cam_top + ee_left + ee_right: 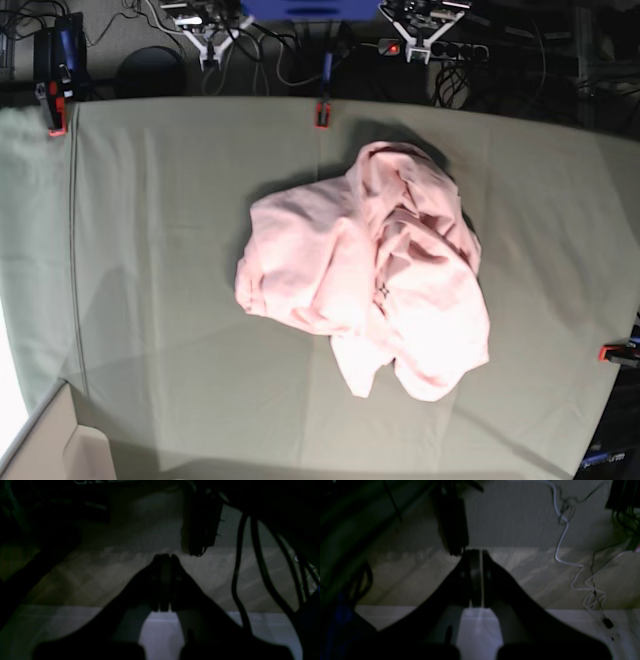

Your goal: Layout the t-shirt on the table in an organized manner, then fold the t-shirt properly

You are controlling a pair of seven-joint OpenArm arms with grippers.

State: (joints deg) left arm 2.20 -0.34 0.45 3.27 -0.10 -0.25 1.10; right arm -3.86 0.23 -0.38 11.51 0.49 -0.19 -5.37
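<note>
The pale pink t-shirt lies crumpled in a heap on the middle of the grey-green table, with only a small dark mark of print showing. My left gripper is shut and empty in the dim left wrist view, hanging over bare floor. My right gripper is shut and empty in the right wrist view, with only a hairline slit between the fingers. Neither wrist view shows the shirt. In the base view both arms sit beyond the table's far edge, well away from the shirt.
Red clamps hold the cloth at the far edge, far left corner and right edge. Cables and a power strip lie behind the table. A white cable trails over the floor.
</note>
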